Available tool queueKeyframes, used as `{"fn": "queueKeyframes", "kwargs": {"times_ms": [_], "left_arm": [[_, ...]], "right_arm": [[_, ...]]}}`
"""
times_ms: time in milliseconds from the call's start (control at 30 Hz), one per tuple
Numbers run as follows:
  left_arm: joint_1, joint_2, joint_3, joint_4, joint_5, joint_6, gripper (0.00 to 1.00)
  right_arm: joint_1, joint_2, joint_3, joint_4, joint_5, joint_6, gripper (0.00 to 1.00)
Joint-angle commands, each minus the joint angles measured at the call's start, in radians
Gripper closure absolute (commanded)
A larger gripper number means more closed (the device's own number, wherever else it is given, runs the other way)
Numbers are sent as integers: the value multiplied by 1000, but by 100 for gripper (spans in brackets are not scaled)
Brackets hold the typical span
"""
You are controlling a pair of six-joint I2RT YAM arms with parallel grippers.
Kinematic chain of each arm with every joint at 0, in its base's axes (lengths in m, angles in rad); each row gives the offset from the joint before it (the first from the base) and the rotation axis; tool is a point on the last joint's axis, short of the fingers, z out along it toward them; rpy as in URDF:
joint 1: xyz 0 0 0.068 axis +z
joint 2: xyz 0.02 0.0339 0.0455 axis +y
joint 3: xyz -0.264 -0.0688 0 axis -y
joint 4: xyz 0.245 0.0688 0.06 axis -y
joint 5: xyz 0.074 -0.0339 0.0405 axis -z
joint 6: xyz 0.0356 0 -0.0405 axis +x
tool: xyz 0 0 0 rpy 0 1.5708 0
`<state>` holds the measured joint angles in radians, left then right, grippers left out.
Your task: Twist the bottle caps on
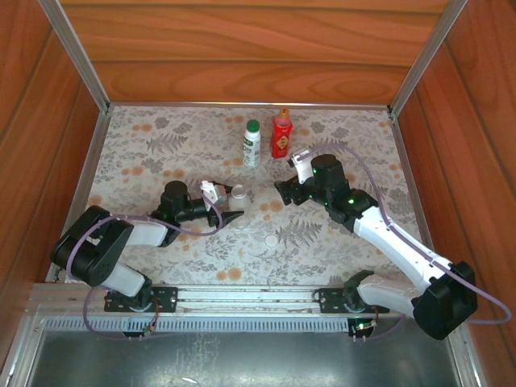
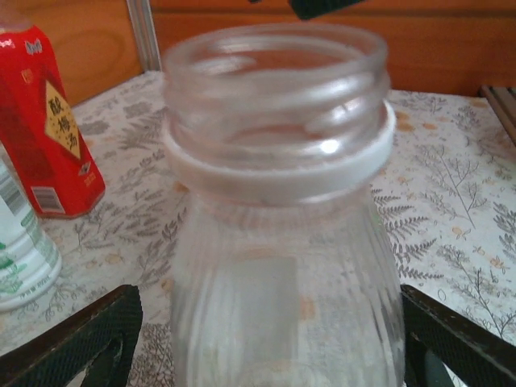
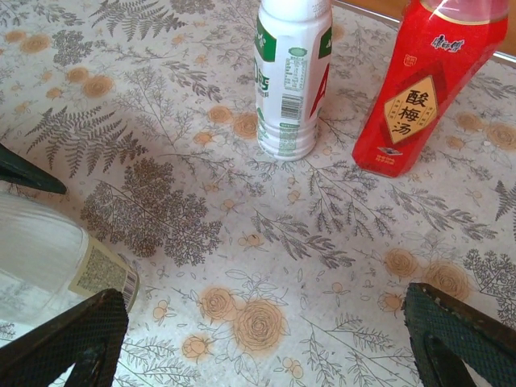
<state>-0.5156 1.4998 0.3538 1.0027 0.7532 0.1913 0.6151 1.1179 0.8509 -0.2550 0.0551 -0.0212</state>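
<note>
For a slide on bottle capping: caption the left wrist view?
Left pincer brackets the uncapped clear bottle, a finger at each side; red bottle and white bottle stand beyond, left.

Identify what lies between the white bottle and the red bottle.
Bare floral tablecloth, nothing else: the right wrist view shows an open gap between the white bottle and the red bottle.

the uncapped bottle [image 1: 238, 192] stands mid-table [image 1: 161, 145]. a loose cap [image 1: 272, 240] lies at its 5 o'clock. toward its 12 to 1 o'clock stand the left capped bottle [image 1: 252, 143] and, just beside it, the right capped bottle [image 1: 281, 134].
</note>
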Motion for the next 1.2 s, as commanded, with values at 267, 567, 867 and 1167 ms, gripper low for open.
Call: {"fn": "queueKeyframes", "kwargs": {"times_ms": [267, 567, 867, 1167], "left_arm": [[2, 35, 18, 106, 75, -27, 26], [-19, 70, 50, 108, 66, -25, 26], [-21, 93, 60, 108, 65, -27, 29], [-25, 98, 59, 108, 77, -26, 39]], "right_arm": [[0, -2, 30, -14, -9, 12, 7], [2, -25, 20, -12, -13, 12, 7], [2, -44, 12, -8, -14, 15, 7], [1, -46, 8, -9, -20, 23, 7]]}}
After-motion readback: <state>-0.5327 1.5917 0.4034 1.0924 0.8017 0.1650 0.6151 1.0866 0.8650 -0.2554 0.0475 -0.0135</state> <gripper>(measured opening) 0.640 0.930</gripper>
